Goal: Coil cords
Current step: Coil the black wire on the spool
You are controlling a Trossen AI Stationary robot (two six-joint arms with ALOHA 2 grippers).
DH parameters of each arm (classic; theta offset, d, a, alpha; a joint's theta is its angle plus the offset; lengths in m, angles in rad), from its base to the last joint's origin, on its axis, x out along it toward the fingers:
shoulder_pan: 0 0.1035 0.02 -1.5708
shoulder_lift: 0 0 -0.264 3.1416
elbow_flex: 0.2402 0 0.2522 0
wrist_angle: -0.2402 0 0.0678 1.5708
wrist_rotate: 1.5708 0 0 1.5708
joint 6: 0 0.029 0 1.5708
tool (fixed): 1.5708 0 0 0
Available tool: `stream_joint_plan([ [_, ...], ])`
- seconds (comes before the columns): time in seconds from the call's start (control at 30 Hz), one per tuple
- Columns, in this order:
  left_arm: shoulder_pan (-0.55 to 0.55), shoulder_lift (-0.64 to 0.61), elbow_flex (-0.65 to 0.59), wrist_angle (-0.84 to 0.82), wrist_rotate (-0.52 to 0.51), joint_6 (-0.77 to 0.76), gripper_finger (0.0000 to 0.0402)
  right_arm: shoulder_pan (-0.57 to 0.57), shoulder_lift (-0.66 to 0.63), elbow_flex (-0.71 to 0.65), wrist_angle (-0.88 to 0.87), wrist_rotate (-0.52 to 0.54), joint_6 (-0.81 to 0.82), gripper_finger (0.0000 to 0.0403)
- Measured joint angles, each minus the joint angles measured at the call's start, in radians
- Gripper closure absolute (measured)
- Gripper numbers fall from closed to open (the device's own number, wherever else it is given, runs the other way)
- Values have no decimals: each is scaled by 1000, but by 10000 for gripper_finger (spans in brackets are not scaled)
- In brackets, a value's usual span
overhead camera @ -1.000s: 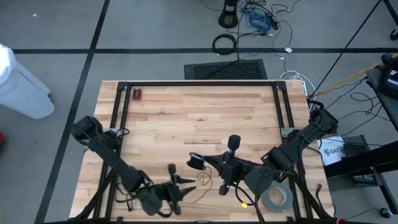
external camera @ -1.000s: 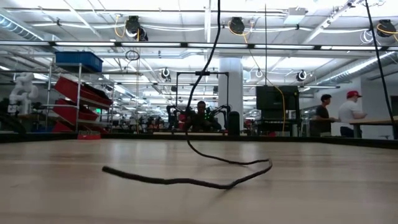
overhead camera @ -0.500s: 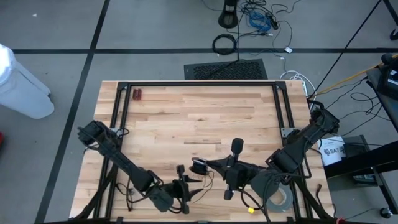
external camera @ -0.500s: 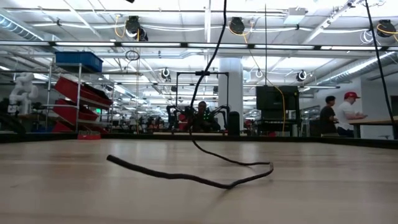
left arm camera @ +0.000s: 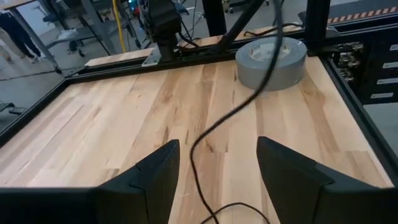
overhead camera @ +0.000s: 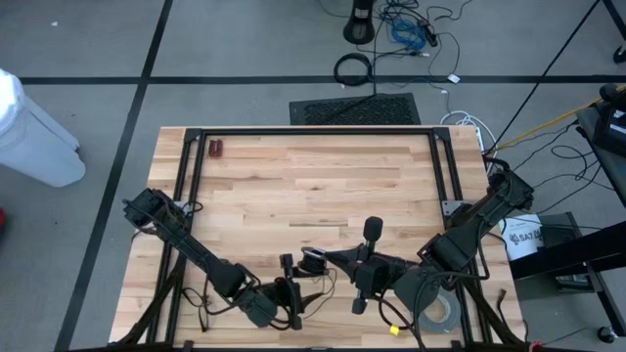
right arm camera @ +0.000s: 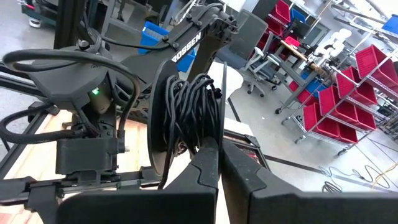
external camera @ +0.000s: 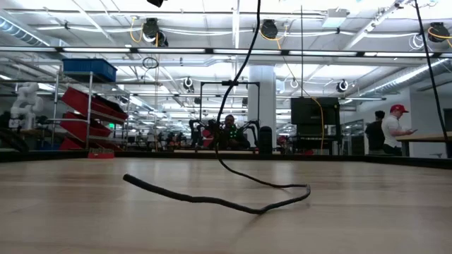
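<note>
The cords are one thin black cord. Part of it is wound into a small bundle (right arm camera: 189, 109) (overhead camera: 310, 258) on a spool with my right gripper (right arm camera: 219, 155) (overhead camera: 321, 258) shut on it, above the table's near middle. From the bundle a strand (external camera: 244, 63) hangs down. Its loose end (external camera: 212, 200) lies in a curve on the wood. My left gripper (left arm camera: 217, 148) (overhead camera: 305, 289) is open just left of the bundle, low over the table. The strand (left arm camera: 208, 130) passes between its fingers, and I see no touch. My right gripper pinches the spool's thin rim between its two shut fingers. The fingers come about level from the table's right. The bundle stands beyond the fingertips, lifted clear of the table. One strand hangs slack from it down to the wood.
A grey tape roll (left arm camera: 270, 57) (overhead camera: 435, 311) lies at the near right corner, with a small yellow piece (overhead camera: 386, 321) beside it. A small red object (overhead camera: 216, 149) sits at the far left. A black frame (overhead camera: 313, 132) rims the table. People stand in the room beyond.
My left gripper has gone toward the table's right edge and a little down, closing in on the hanging strand below the bundle. The cord's loose end on the table has slid slightly. My right gripper has kept still with the bundle.
</note>
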Motion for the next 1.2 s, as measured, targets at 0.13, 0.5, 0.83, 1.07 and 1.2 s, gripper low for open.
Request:
stream_joint_plan([
  [0.13,16,0,0,4,0,36,181,0,0,0,0,0,0,403],
  [0.5,23,0,0,53,41,102,230,0,0,0,0,0,0,403],
  [0.83,24,0,0,59,41,103,293,0,0,0,0,0,0,403],
  [1.07,25,0,0,59,41,103,332,0,0,0,0,0,0,403],
  [1.2,25,0,0,59,15,102,372,0,0,0,0,0,1,403],
])
